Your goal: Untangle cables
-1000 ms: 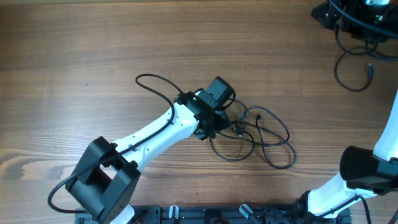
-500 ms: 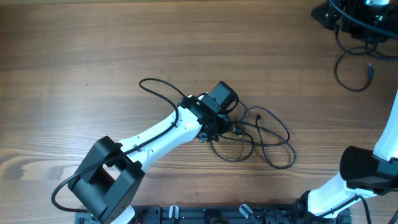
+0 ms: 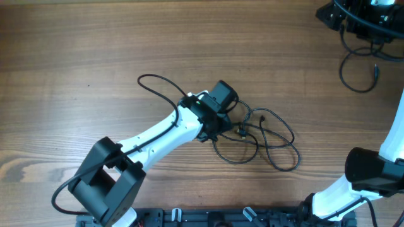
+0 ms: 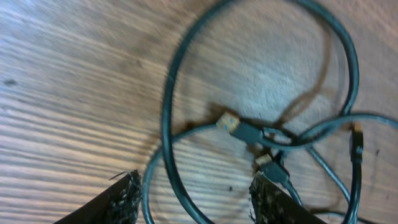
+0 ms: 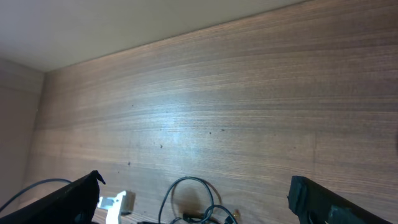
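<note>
The wooden table (image 3: 95,50) fills the view. The left arm (image 3: 158,132) reaches from the robot's edge to the middle of the table, where the cables (image 3: 265,135) lie in loose overlapping loops. The left gripper (image 4: 193,183) hangs low over them, jaws partly apart, with one strand running between them unpinched. The right gripper (image 5: 194,180) is spread wide, holding nothing. A gold-tipped plug (image 4: 230,122) rests where the loops cross.

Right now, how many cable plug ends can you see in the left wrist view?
3: a gold-tipped plug at centre, a second plug below it, a small third plug at right. More may be hidden.
</note>
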Tool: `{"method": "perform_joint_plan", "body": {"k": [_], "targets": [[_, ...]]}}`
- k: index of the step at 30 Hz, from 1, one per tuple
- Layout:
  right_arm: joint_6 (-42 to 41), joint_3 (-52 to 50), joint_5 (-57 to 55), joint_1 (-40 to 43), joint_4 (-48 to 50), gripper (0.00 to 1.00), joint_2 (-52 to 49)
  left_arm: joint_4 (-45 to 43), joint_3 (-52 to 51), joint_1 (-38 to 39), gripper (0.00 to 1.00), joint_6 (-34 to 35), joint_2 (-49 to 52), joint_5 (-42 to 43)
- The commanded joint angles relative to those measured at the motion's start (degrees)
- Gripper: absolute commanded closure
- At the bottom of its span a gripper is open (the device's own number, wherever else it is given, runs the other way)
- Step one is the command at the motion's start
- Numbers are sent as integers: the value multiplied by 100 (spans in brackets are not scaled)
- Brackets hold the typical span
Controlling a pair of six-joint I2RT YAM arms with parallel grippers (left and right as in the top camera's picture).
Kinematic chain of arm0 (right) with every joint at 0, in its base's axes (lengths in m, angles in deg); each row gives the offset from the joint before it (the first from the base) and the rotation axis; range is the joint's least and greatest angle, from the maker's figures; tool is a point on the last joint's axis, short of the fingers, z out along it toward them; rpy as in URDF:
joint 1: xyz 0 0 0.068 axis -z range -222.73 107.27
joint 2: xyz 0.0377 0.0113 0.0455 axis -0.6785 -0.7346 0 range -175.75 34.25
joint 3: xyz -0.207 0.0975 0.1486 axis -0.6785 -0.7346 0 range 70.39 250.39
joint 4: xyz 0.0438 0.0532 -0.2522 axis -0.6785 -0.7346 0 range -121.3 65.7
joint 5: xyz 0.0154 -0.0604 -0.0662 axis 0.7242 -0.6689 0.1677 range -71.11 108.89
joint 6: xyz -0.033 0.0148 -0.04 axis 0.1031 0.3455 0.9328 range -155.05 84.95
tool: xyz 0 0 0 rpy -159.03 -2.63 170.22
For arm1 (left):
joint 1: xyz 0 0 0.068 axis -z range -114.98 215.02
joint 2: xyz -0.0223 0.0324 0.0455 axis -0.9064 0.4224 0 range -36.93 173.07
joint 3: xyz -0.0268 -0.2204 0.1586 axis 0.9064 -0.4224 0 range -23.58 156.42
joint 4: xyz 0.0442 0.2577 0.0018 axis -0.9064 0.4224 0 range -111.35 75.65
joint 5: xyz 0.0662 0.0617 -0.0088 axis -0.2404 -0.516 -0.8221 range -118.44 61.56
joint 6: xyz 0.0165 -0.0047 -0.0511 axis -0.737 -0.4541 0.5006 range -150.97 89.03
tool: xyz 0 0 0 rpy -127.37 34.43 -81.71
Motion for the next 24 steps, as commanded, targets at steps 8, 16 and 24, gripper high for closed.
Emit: {"method": "perform_joint_plan", "body": {"k": [8, 16, 24], "targets": [[96, -63, -55, -9, 7, 0, -136, -286, -96, 232, 78, 173, 407, -20], [96, -63, -52, -9, 11, 0, -136, 201, 752, -164, 96, -1222, -490, -17], [96, -63, -52, -9, 13, 0, -136, 96, 1646, -710, 96, -1550, -2162, 297]]}}
